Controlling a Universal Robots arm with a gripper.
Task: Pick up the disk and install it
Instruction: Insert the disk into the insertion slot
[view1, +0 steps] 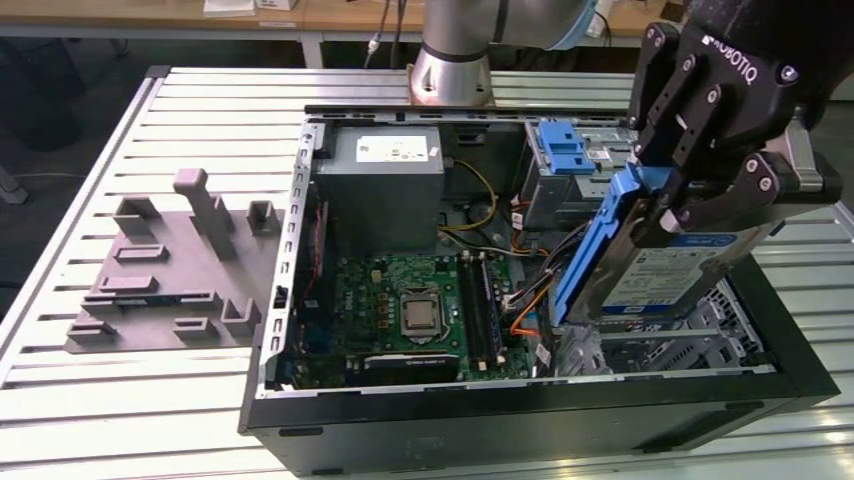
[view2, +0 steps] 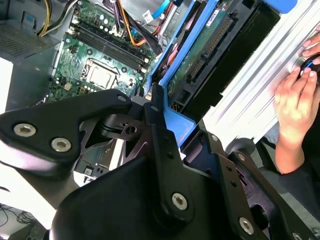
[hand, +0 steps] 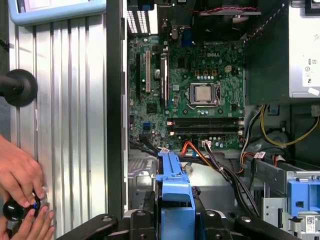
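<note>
- Black end effector sat clamped on the flat silver-grey hard disk in its blue plastic frame, a firm hold, I judged, against slipping.
- I saw the disk hanging tilted on edge over the open black computer case, beside the green motherboard, likely angled to suit a drive bay.

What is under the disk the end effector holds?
A silver metal cage in the computer case, below the disk and end effector. The disk hides part of the cage.
</note>
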